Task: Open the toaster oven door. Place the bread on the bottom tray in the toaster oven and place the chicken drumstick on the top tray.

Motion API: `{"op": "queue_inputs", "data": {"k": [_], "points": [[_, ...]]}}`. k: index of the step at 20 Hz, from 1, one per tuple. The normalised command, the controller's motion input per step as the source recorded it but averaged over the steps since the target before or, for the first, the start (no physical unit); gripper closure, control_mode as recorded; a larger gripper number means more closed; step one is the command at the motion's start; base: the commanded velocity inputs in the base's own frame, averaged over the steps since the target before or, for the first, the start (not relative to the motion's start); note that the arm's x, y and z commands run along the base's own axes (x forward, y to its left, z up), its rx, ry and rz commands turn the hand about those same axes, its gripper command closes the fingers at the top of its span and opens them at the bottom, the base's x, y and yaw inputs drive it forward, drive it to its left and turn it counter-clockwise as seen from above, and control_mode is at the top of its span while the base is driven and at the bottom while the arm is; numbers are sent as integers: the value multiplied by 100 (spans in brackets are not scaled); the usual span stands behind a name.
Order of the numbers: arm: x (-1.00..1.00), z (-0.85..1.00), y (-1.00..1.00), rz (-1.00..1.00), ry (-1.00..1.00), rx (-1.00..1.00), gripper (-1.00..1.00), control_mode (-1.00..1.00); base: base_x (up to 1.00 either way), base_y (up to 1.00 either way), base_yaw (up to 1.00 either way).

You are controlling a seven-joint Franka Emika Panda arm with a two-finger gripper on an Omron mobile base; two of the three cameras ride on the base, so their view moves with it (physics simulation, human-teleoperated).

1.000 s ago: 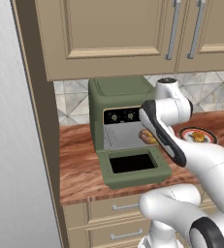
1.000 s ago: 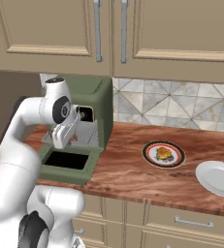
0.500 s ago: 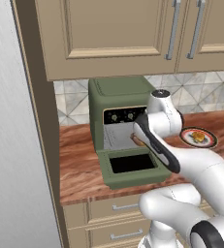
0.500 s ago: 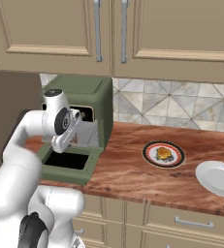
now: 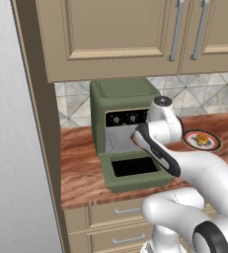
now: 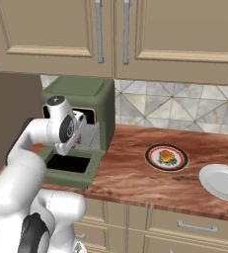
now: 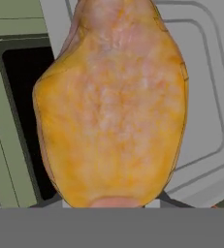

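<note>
**toastfan:** Fingers clenched on what looks like the chicken drumstick, going by the tapered pinkish end. Fills the hand view, with the pale grey inside of the toaster oven right behind it and the door's dark window off to one side. Anything new versus a second ago?

**crumbtray:** Yep. Swung in from out by the control strip, now sitting tight at the oven's mouth. Grip unchanged, nothing dropped. Toaster oven door flat open same as before, so step one looks done. Means the drumstick delivery is underway, probably heading for the top tray. Can't make out the tray levels from here though.

**toastfan:** And the bread?

**crumbtray:** Hard to call. Still something yellowish on the patterned plate, well off to the right on the bench, too small to name. No change there, nor to the white plate beyond it. If bread, then still waiting for its turn on the bottom tray. Worth watching the drumstick's clearance at the opening, looks a snug fit.
</note>
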Motion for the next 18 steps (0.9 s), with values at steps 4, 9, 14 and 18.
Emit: {"op": "queue_inputs", "data": {"k": [4, 9, 14, 18], "points": [[33, -1, 0, 0, -9, 0, 100, -100, 0, 0, 0], [10, -17, 0, 0, -10, 0, 100, -100, 0, 0, 0], [18, -34, 1, 0, -4, 0, 100, -100, 0, 0, 0], [10, -37, 6, 0, 0, 0, 100, -100, 0, 0, 0]]}}
